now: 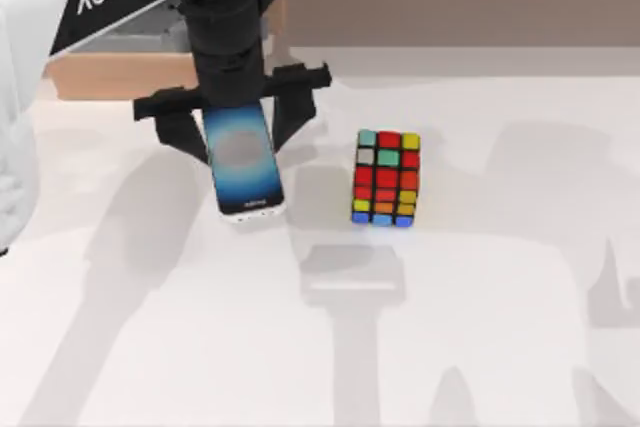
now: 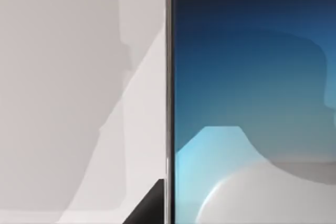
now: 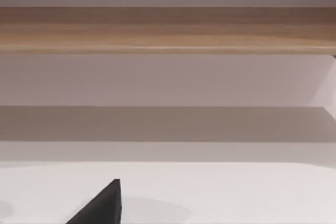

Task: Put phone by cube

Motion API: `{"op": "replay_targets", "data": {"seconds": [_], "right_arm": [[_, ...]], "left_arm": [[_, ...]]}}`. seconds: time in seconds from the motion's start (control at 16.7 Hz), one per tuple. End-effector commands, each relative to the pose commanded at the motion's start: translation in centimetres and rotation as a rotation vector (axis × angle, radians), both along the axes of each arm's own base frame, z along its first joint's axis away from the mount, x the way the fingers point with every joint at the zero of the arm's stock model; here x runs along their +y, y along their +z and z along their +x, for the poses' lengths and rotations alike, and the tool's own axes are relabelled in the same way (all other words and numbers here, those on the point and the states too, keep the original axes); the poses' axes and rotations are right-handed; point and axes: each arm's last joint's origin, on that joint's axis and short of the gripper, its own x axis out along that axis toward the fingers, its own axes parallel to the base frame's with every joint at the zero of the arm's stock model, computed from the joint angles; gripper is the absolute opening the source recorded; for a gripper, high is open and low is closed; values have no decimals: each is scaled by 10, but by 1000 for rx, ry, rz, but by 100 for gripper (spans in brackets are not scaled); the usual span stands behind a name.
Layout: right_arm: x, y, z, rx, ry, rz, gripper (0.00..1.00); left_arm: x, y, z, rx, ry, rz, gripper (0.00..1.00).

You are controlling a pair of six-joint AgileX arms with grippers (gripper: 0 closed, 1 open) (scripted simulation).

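Left pincer [image 1: 240, 132] sits over the desk [image 1: 480, 327] at about ten o'clock from the middle of the top view, its two dark fingers [image 1: 184, 137] spread just wide enough to bracket the phone [image 1: 243, 162], one finger at nine o'clock of the handset's upper half, the other at three o'clock, both right up against its long white edges, so it looks clamped on the phone. The phone runs lengthways toward six o'clock, screen up, blue gradient with the greyish round blotch in the middle, its lower end poking out past the fingertips. At three o'clock from the phone stands the cube [image 1: 386, 177], near but clearly apart, a strip of bare desk between them, nothing lying in that gap except soft shadows. The cube shows red, green, yellow, white, orange and blue stickers. In the left wrist view the phone [image 2: 252, 103] is seen close up, one long edge running straight through the picture, its far ends cut off. The phone's upper end in the top view is hidden under the pincer's body. Whether the phone is resting on the desk or lifted off it, hard to say. In the right wrist view a dark wedge shows low at the edge, too little to tell how the right pincer stands.
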Motion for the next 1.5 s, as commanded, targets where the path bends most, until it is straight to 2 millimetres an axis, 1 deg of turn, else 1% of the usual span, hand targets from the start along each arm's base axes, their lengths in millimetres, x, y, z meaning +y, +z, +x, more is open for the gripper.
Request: {"op": "replay_targets", "data": {"seconds": [0.24,0.54,0.78,0.96,1.2,1.5], "right_arm": [[0,0,0,0,0,0,100],[0,0,0,0,0,0,100],[0,0,0,0,0,0,100],[0,0,0,0,0,0,100],[0,0,0,0,0,0,100],[0,0,0,0,0,0,100]], "left_arm": [[-4,-3,-3,-19,-7,-11,0],[-6,-14,1,-51,-105,-20,0],[-4,-34,7,-45,-199,-7,0],[-2,-52,7,-6,-228,10,0],[-2,-52,7,-6,-228,10,0],[-2,-52,7,-6,-228,10,38]]}}
